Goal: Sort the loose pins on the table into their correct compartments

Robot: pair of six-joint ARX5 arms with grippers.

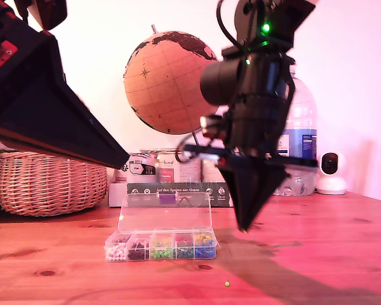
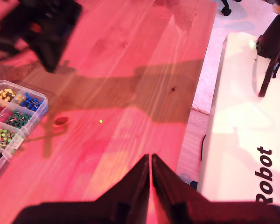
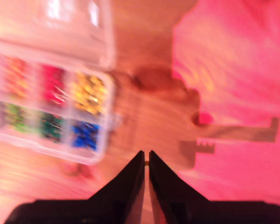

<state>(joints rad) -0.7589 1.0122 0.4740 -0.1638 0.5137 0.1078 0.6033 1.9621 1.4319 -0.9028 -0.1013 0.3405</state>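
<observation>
1. While it hangs above and beyond the clear box (image 1: 120,237) at the exterior view's left, my first gripper (image 2: 150,157) has its jaws pressed together to a hairline slit, with nothing between them. From its own camera it looks down at bare table (image 1: 324,254) on the near side of the box.
2. Next along is the box itself, lid (image 1: 165,213) propped up behind and its compartments (image 1: 161,247) showing white, dark, green, red and blue-yellow clusters.
3. Just in front of the box, off its blue-yellow end, one loose pin (image 1: 227,283) lies alone on the wood, yellow-green and very small. The first wrist view shows the same pin (image 2: 100,121) well clear of the box wall. I can make out no other loose pins with any certainty.
4. Beside that same blue-yellow end, my second gripper (image 1: 244,225) hovers tip-down above the table. Its jaws are drawn shut, and its own view is too blurred to say whether a pale speck at the tips (image 3: 146,158) is a pin.
5. I judge the step in hand to be a carry to, or a drop over, a compartment.
6. The next move would call for my second gripper to hold steady over the matching colour section before its jaws part. After that comes a fine, exactly centred pinch on the pin lying in front of the box.
</observation>
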